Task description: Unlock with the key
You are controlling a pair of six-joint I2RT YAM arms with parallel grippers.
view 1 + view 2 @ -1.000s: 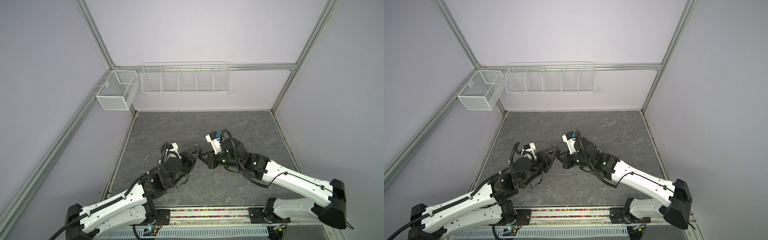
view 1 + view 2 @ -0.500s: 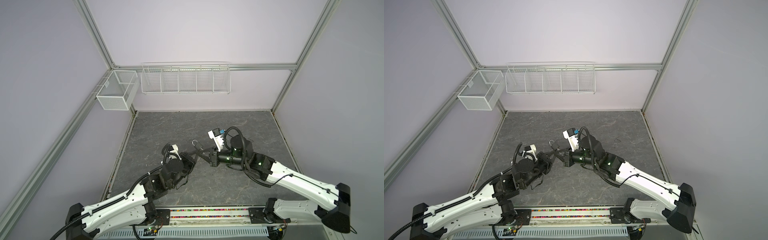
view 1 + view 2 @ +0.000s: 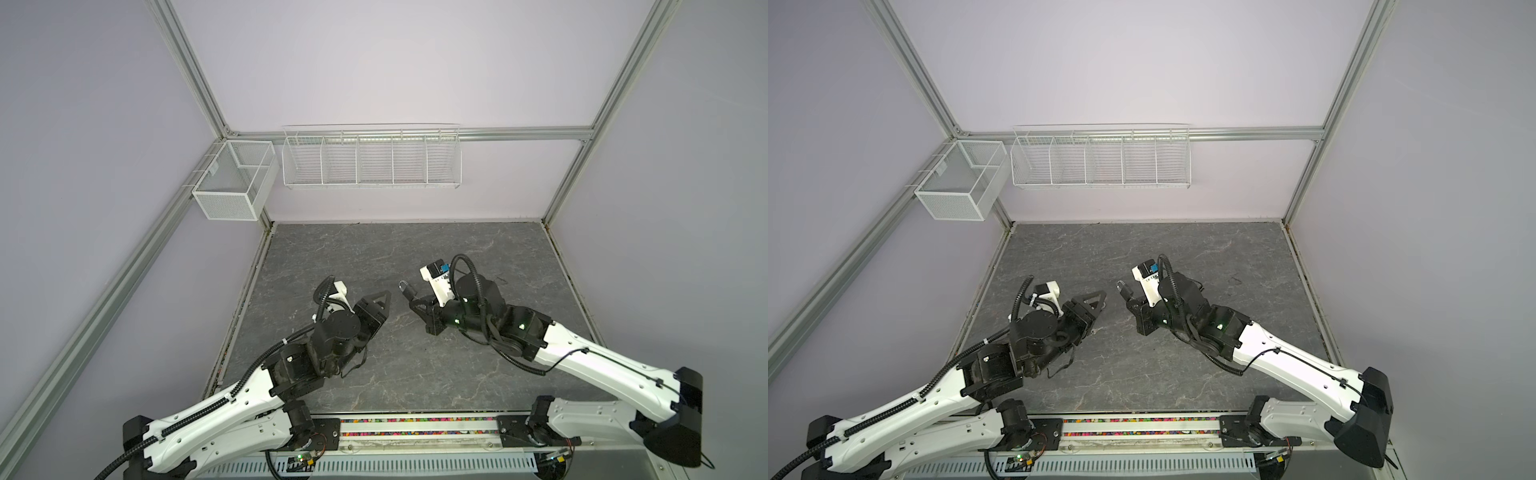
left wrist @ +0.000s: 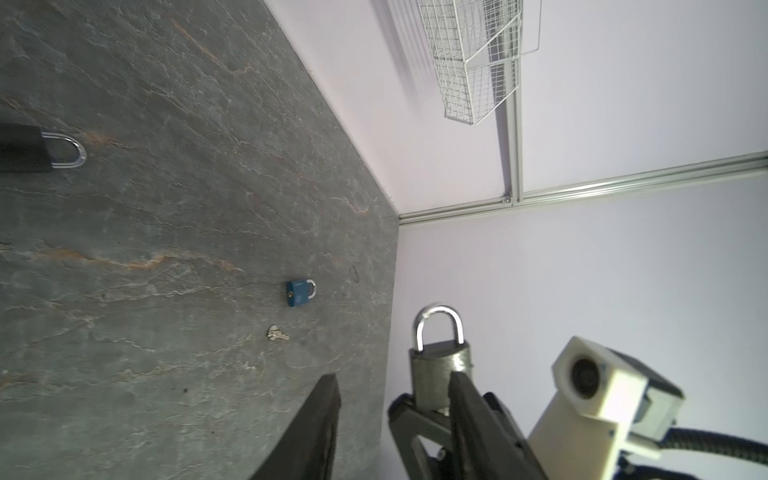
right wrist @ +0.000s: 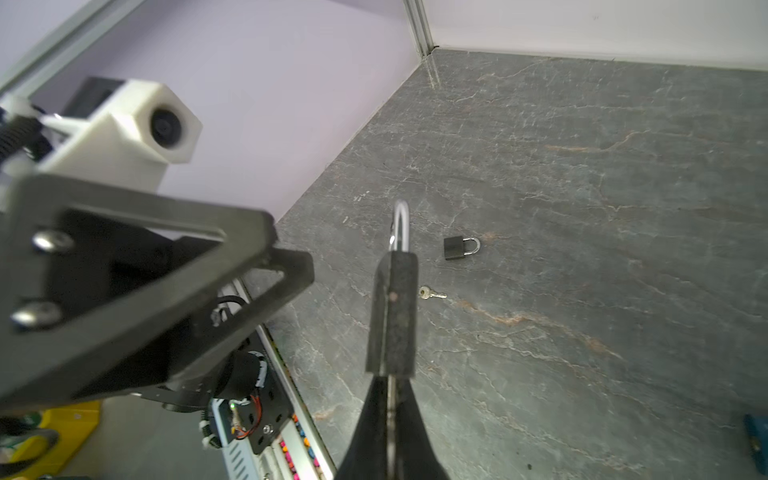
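We find the right gripper (image 5: 390, 384) clamped on the lower body of a dark grey padlock (image 5: 392, 316) of metal with a silver U-shaped shackle. The lock is held clear of the grey stone-patterned table (image 3: 374, 257), shackle pointing away from the fingers. In both top views this padlock sits above the middle of the table.

The left gripper (image 4: 392, 376) faces the lock, near it but not touching. Its black fingers (image 4: 320, 415) stand moderately apart with nothing between them.

On the table a blue padlock (image 4: 300, 293) with a silver shackle lies flat, and a small silver key (image 4: 277, 333) lies just beside it, not touching. A black padlock (image 5: 460, 248) with a silver shackle also lies flat, and a second silver key (image 5: 432, 294) lies near it, apart. Both keys are well apart from both grippers. We cannot tell which key belongs to which lock.

A white wire rack (image 3: 372, 160) with compartments hangs on the back wall. A white mesh basket (image 3: 232, 187) hangs on the left wall, at the back corner.
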